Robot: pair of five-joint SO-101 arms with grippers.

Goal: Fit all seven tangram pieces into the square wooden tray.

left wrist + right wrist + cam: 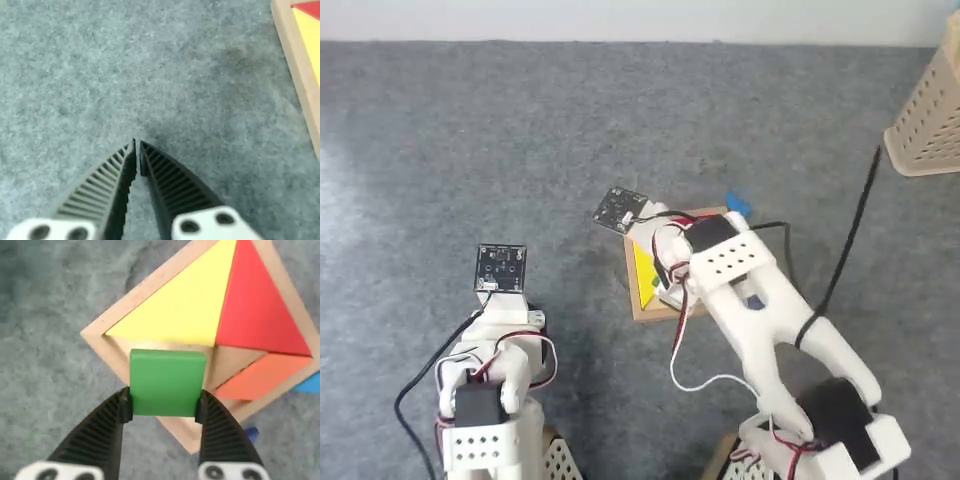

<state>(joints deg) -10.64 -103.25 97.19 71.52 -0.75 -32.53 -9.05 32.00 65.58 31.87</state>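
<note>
Square wooden tray (125, 305), lying on the grey tabletop (470, 130) beneath the right arm; its rim (638, 308) is also seen in the high view, and one edge (295, 55) from the left wrist. Three pieces are seated in it: a large yellow triangle (185, 310), a large red triangle (255, 305) touching it along one side, and an orange piece (260, 375) against the red one. The corner nearest the right gripper (164, 402) is bare wood. A green piece (167, 382), four-sided as seen, is pinched by its two opposite edges between the ribbed fingers (112, 425) and is held over that bare corner, with its far edge at one of the yellow triangle's short sides. A blue piece (309, 382) lies on the tabletop just beside the tray's outer rim.

The left gripper (137, 145) is pressed together on nothing and rests over bare tabletop, apart from the tray.

The step in hand is judged to be the placing of the green piece. The task is judged to be about half done, since several pieces are not yet seated. For the next move, the piece would have to be squared to the walls of the gap, lowered flat and released without the yellow triangle being nudged.

No label or writing can be read on the tray or the pieces.
</note>
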